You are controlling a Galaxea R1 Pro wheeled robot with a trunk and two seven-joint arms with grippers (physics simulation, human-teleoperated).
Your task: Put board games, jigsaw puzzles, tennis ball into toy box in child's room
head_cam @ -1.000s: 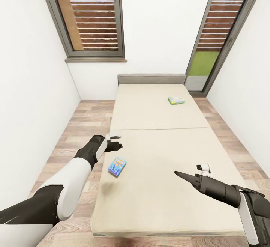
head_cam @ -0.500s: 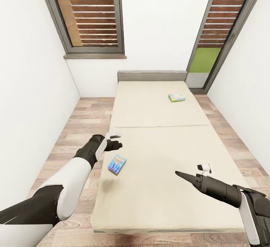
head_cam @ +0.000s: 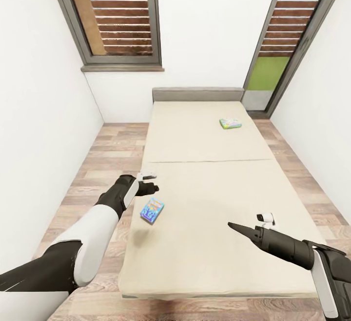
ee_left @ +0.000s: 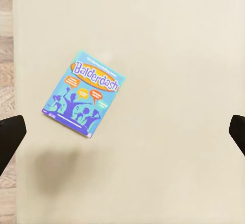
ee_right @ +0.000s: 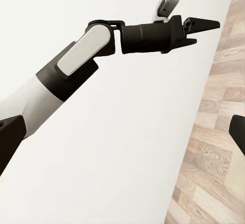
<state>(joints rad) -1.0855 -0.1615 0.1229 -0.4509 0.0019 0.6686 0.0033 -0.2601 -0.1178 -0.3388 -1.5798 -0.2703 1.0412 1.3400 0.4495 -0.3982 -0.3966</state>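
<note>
Right, you're facing a long beige bed (head_cam: 209,204) w/ a grey headboard (head_cam: 197,94) at the far end, wood-plank floor (head_cam: 102,165) on both sides. Two slatted windows (head_cam: 119,13) sit in the white back wall.

Your left gripper (head_cam: 148,187) hangs over the bed's left edge, just beyond the blue, flat, rectangular "Balderdash" board game box (head_cam: 152,210). In the left wrist view that box (ee_left: 84,92) lies flat on the mattress, tilted, near the bed's edge, between the two dark fingertips (ee_left: 10,134). Those tips sit at opposite edges of the view, so the fingers are spread wide, nothing between them, not touching the box.

Second game, a small green-and-multicolour flat box (head_cam: 230,123), lies on the far half of the bed, right side, near the headboard, well apart from both arms.

Your right gripper (head_cam: 239,228) hovers over the near right part of the bed, pointing left. Right wrist view has its dark tips (ee_right: 10,137) at opposite edges, so spread too, holding nothing. It looks across the mattress at your left arm (ee_right: 81,55).
</note>
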